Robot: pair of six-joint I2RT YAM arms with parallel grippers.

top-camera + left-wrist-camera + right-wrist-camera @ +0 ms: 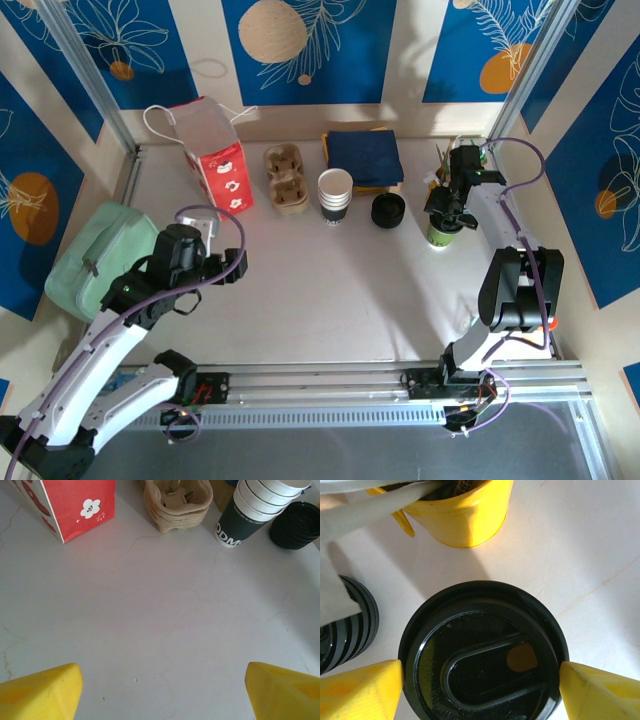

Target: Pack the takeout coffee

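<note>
The takeout coffee [440, 236] stands upright at the right of the table, green-sided, with a round black lid [482, 652]. My right gripper [447, 214] hangs just over it. In the right wrist view the gripper [481, 680] is open, with one yellow fingertip [365, 690] at each side of the lid's rim; I cannot tell whether they touch it. My left gripper [236, 267] hovers open over bare table at the left, its yellow fingertips [42, 692] far apart around nothing [162, 682].
A red paper bag [215, 160] [75, 505] stands at the back left, then a cardboard cup carrier [287, 180] [177, 502], stacked lidless cups [335, 195] [250, 510] and stacked black lids [388, 210] [345, 630]. A yellow cup [465, 515] stands just behind the coffee. Blue napkins [363, 158] lie at the back; a green bag [100, 255] lies at the left edge.
</note>
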